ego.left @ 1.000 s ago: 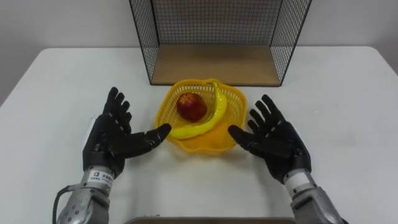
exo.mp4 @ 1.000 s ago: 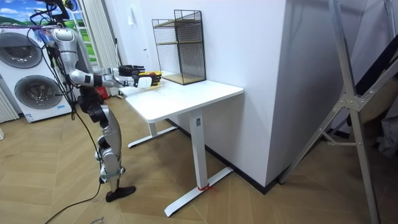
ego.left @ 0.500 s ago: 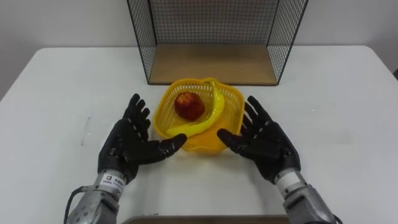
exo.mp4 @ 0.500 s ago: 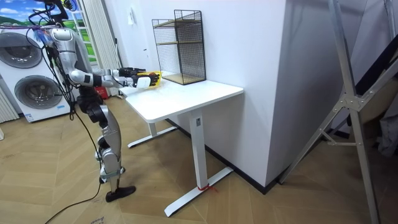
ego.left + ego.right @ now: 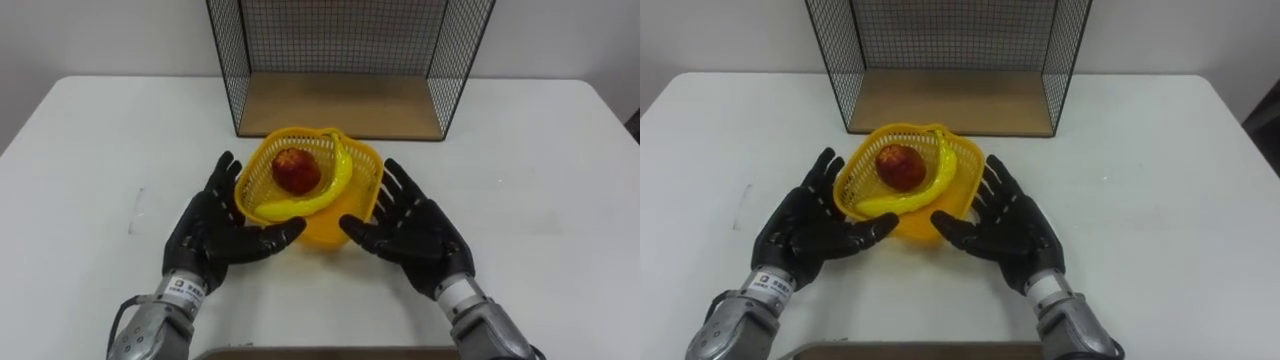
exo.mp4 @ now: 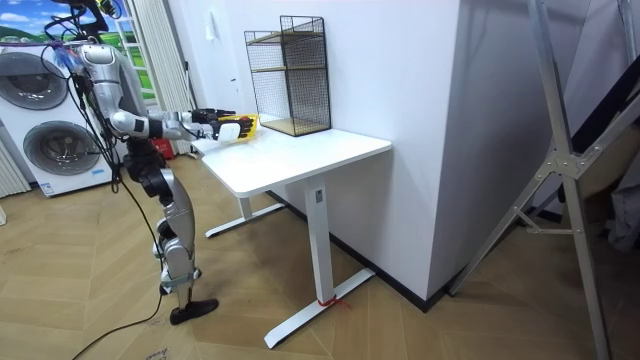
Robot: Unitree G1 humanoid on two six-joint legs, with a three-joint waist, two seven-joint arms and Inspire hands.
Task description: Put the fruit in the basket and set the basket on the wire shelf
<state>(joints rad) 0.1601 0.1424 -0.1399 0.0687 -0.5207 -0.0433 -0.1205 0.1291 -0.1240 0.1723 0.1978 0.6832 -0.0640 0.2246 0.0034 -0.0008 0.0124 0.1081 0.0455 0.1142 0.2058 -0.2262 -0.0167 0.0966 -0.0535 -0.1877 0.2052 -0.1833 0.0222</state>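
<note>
Basket (image 5: 322, 228): yellow plastic with lattice walls and a wavy rim, sitting centre frame on the white table (image 5: 90, 150), just in front of the shelf (image 5: 228, 60). It looks tipped slightly, with the near wall facing the camera. Whether its base rests on the table cannot be told.

Contents: a red apple (image 5: 297, 171) lies in the upper left part of the basket. A yellow banana (image 5: 322, 192) curves from the lower left wall up to the upper right rim and passes the apple on its right.

Left hand (image 5: 213, 232): fingers straight and spread, palm turned to the basket's left wall, thumb reaching along the near wall. Right hand (image 5: 415, 232): the same pose mirrored on the right wall. Neither hand curls round anything. Both stand close against the basket, but contact at the palms cannot be confirmed.

Shelf: black wire sides and back, with a wooden floor (image 5: 340, 103), and open toward the camera. Its top is cut off by the upper edge of the frame.

Obscured: the basket's lower side walls are behind the hands, and both forearms leave the frame at the bottom.

Room view: the robot stands at the table's end in the left of the frame, with both arms stretched forward over the top. The basket shows there as a small yellow spot (image 6: 250, 122) between the hands, too small for detail.
</note>
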